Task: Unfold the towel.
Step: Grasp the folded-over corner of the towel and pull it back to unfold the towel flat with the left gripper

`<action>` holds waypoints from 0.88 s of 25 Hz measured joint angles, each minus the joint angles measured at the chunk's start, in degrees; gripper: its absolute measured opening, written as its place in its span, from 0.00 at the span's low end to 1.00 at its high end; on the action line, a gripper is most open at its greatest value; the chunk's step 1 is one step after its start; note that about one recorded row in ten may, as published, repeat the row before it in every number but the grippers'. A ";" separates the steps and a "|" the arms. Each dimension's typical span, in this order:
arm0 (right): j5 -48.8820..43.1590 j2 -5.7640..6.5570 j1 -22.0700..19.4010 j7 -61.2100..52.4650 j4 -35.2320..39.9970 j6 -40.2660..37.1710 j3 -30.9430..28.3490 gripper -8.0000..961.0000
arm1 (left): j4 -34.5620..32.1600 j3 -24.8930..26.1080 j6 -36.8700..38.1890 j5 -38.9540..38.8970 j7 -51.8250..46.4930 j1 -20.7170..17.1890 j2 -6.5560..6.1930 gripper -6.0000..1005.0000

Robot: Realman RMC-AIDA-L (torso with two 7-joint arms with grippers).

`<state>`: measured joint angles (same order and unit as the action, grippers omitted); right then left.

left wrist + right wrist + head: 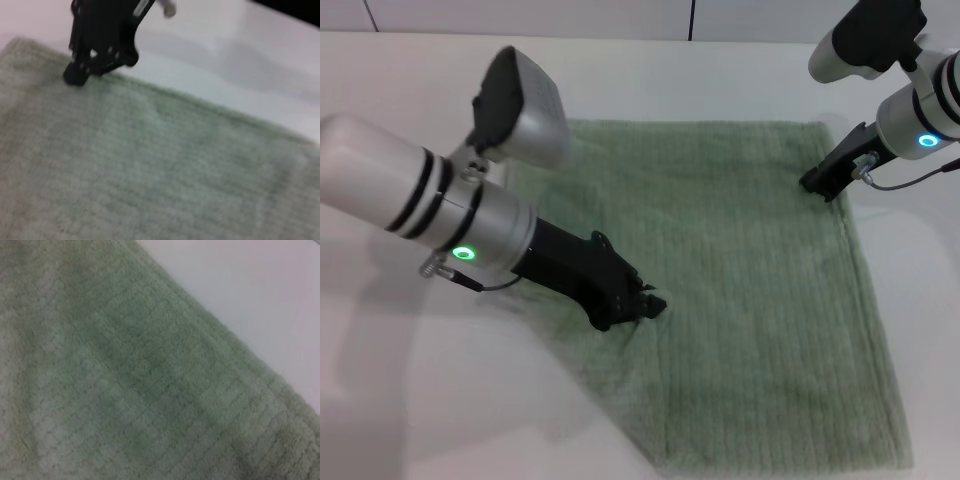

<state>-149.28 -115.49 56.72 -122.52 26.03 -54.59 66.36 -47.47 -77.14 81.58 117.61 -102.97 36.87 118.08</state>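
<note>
The pale sage-green towel (pixel 740 300) lies spread nearly flat on the white table (pixel 410 400), its ribbed lines running front to back. My left gripper (pixel 642 305) is down on the towel's left-middle part, shut on a small raised pucker of cloth. My right gripper (pixel 817 184) rests at the towel's right edge, just below the far right corner. It also shows in the left wrist view (pixel 75 77), touching the hemmed edge of the towel (pixel 150 170). The right wrist view shows only the towel (pixel 125 390) and its border against the table.
The white table (pixel 650 80) surrounds the towel on all sides. The towel's front edge reaches almost to the bottom of the head view. A wall with dark seams (pixel 692 18) runs along the back.
</note>
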 joint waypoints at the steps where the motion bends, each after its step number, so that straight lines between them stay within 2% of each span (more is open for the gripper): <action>1: -0.01 0.00 -0.01 0.00 -0.01 0.01 0.00 0.03 | -0.18 1.05 1.07 0.00 0.08 0.01 -0.06 0.12; 4: -0.04 0.00 -0.02 0.00 -0.02 0.01 0.00 0.03 | -0.66 3.82 4.15 0.28 0.18 0.03 -0.37 0.05; 8: -0.05 0.00 -0.03 0.00 -0.02 0.01 0.15 0.03 | -0.91 5.81 6.73 1.84 -0.09 0.05 -0.68 0.05; 11: -0.06 0.00 -0.02 0.00 -0.03 0.01 0.22 0.03 | -1.04 10.70 11.24 5.91 -0.51 0.50 -0.99 0.05; 12: -0.08 0.00 -0.01 0.00 -0.05 0.01 0.24 0.03 | -1.04 10.96 11.61 6.03 -0.51 0.51 -1.01 0.05; 13: -0.11 0.00 -0.01 0.00 -0.08 0.01 0.25 0.03 | -1.05 13.39 14.49 6.75 -0.47 0.66 -1.50 0.05; 18: -0.13 0.00 0.07 0.00 -0.14 0.01 0.32 0.03 | -1.50 16.79 18.98 8.83 -0.68 0.68 -2.45 0.05; 22: -0.13 0.00 0.12 0.00 -0.20 0.01 0.35 0.03 | -1.75 18.20 21.01 10.62 -1.03 0.85 -2.60 0.06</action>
<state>-149.42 -115.49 56.84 -122.52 25.83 -54.58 66.71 -49.22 -58.94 102.59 128.23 -104.00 37.72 115.48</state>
